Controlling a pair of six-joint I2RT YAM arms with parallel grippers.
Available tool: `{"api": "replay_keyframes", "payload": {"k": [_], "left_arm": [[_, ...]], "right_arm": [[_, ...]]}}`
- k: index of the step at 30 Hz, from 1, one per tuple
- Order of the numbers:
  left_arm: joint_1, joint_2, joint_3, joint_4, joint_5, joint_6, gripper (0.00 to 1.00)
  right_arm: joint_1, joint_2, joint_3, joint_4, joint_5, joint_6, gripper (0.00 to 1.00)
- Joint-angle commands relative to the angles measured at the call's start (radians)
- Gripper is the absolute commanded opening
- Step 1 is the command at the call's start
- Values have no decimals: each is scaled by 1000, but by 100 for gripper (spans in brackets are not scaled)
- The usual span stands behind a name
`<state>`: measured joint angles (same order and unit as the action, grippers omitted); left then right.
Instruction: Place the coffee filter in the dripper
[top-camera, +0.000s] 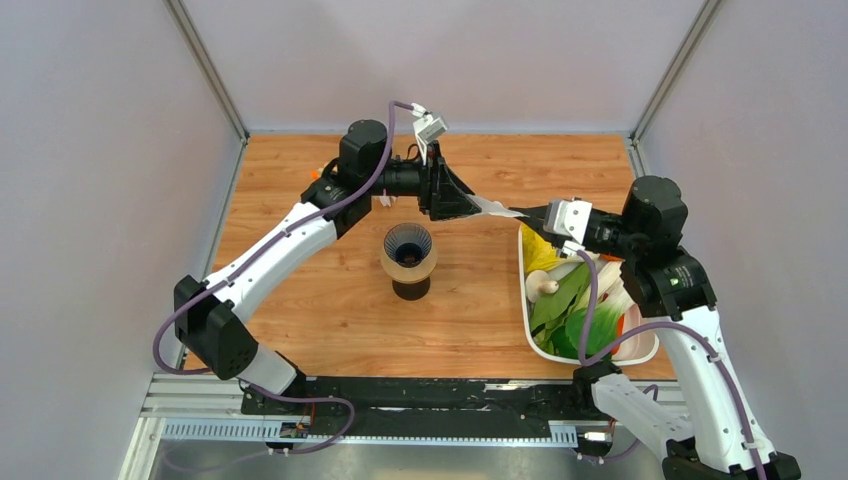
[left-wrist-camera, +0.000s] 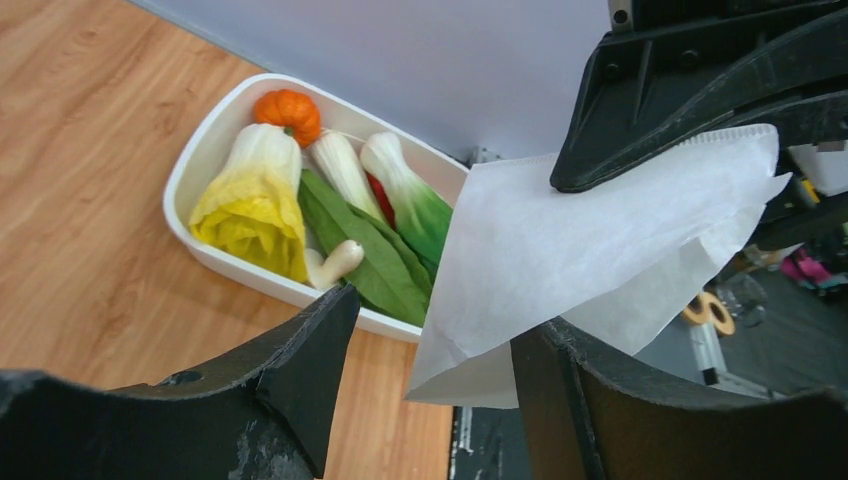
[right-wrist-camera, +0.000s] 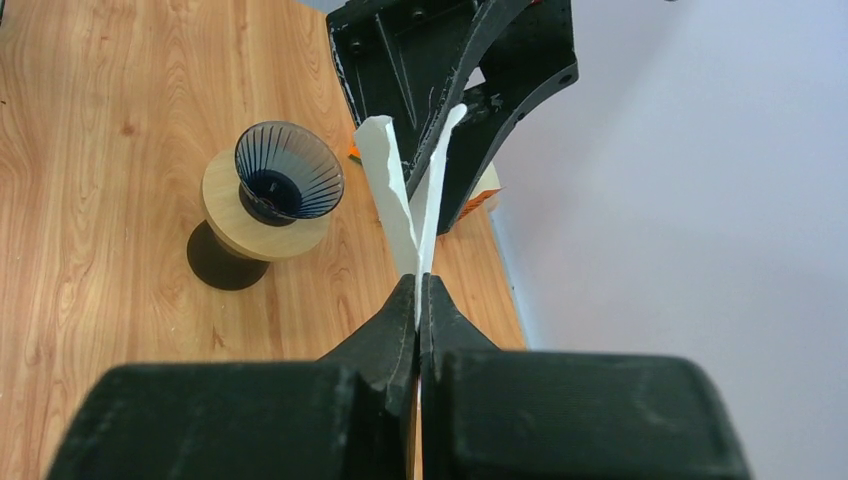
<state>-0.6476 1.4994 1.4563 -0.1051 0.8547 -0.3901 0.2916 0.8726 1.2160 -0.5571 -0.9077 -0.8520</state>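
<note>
The white paper coffee filter (top-camera: 491, 206) hangs in the air between my two grippers, behind and to the right of the dripper. My right gripper (right-wrist-camera: 419, 287) is shut on one edge of the filter (right-wrist-camera: 398, 195). My left gripper (left-wrist-camera: 437, 320) is open, with one finger inside the filter's (left-wrist-camera: 580, 250) other end and one outside it, and the paper rests against its right finger (left-wrist-camera: 585, 400). The filter's two layers are spread slightly apart. The dark blue ribbed dripper (top-camera: 408, 243) is empty and sits on a brown pot with a tan rim (right-wrist-camera: 265, 235) at the table's middle.
A white tray (top-camera: 523, 300) of toy vegetables (left-wrist-camera: 260, 200) stands at the right of the wooden table, under my right arm. Grey walls close in the left, back and right sides. A small orange and white box (right-wrist-camera: 482, 200) lies behind the left gripper.
</note>
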Motion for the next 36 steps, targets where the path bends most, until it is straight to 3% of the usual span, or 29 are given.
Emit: {"api": "replay_keyframes", "payload": {"k": [1,7,11,15,19,21,23,27,36], "left_arm": [[2,-31,-30,212,86,-230,67],[3,-22,-57,298,88,-338,65],[3,-18,-75,321,91,-375,57],[3,-23,-90,324,93,-385,41],[3,-34,-103,321,106,-377,17],[7,-40,-110,309,112,-369,2],[16,-50,-116,296,114,-365,0],[45,-64,-114,252,112,-335,0],[53,-61,-86,194,127,-266,0]], "right_arm": [[5,-16,-15,75,-54,16,0],[5,-23,-34,120,-66,38,0],[6,-23,-36,127,-80,47,0],[8,-25,-40,127,-88,50,0],[9,-28,-35,125,-67,68,0],[7,-22,-22,105,-40,81,11],[7,-20,-3,54,-12,54,21],[6,-24,22,-49,14,-25,22],[7,-3,36,-86,-35,-53,6]]}}
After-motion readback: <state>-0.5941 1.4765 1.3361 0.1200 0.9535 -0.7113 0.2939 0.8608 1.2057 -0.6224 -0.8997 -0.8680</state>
